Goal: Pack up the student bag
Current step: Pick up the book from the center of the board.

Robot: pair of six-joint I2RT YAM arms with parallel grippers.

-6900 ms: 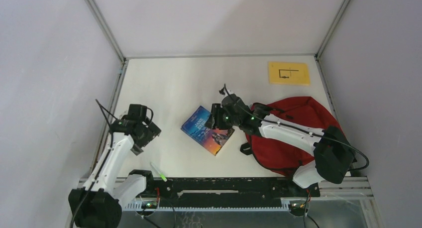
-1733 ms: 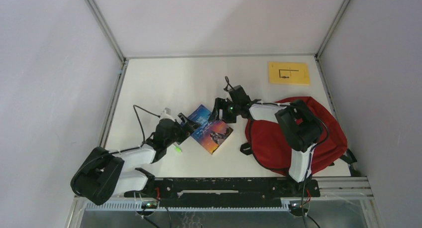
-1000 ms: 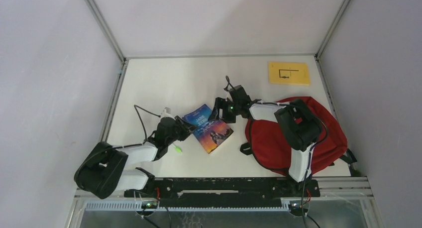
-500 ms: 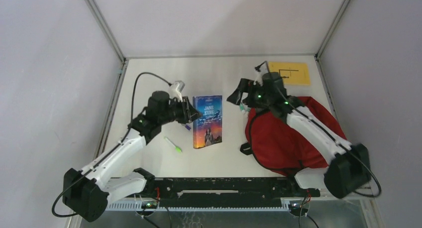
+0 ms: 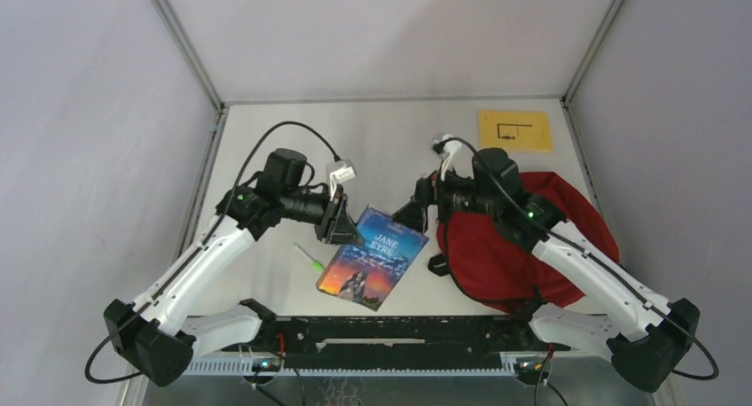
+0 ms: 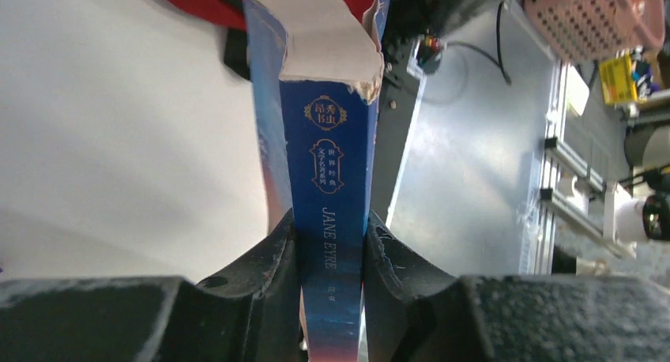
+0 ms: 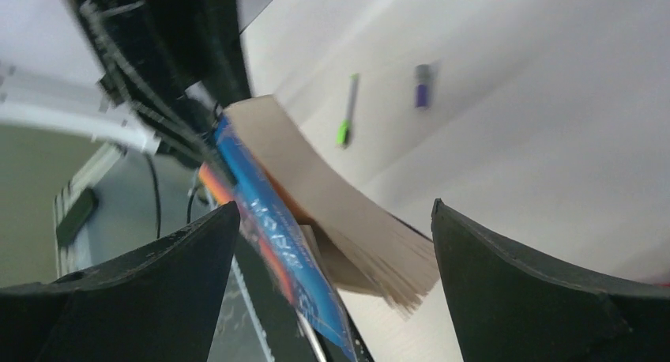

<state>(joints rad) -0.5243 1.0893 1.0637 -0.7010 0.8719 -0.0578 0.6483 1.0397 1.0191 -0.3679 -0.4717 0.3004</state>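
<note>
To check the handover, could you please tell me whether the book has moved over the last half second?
Yes. The book, clamped in the left gripper, has swung towards the near rail and now lies askew to it.

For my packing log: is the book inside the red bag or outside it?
Outside. The left gripper holds the book by its spine, beside the student bag.

Soft, diffuse light is washing over the overhead view; the white table (image 5: 390, 131) is glowing evenly and the arms (image 5: 204, 264) are throwing only faint shadows. The left wrist camera is catching the book (image 6: 328, 220) crisply, the jaws below sinking into shadow. Around the right gripper (image 7: 332, 212) everything is smearing: dark fingers (image 7: 545, 299) blurring, the green pen (image 7: 348, 109) streaking.
</note>
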